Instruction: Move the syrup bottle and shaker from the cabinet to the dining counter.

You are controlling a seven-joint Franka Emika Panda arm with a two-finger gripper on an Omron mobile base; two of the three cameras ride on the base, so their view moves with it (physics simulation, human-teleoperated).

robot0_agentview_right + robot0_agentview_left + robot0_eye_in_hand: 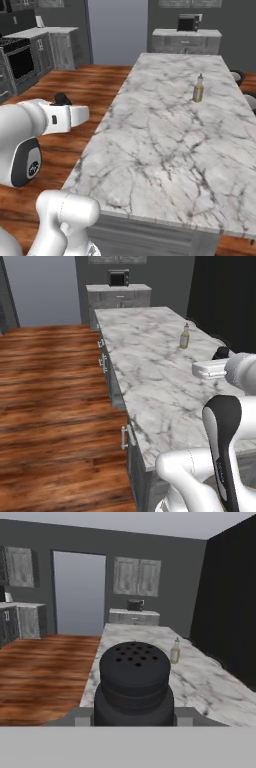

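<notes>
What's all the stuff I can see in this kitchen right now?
Dining counter: one, white marble with grey veins, long, centre of room.
Yellowish-green bottle: one, standing upright on the counter, far right side.
Shaker: one, nearly black, holes on top, between the gripper fingers.
Microwave: one, dark, on the far grey unit.
Wall cabinets: grey panelled, closed, back wall.
Oven: one, dark, far left.
Floor: brown wood.
Gripper: one, closed on the shaker.

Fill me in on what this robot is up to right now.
The gripper holds the shaker, a dark one with a perforated rounded top, at the near end of the dining counter. A yellowish-green bottle stands upright farther along the marble. A microwave sits on the far worktop beyond.
</notes>
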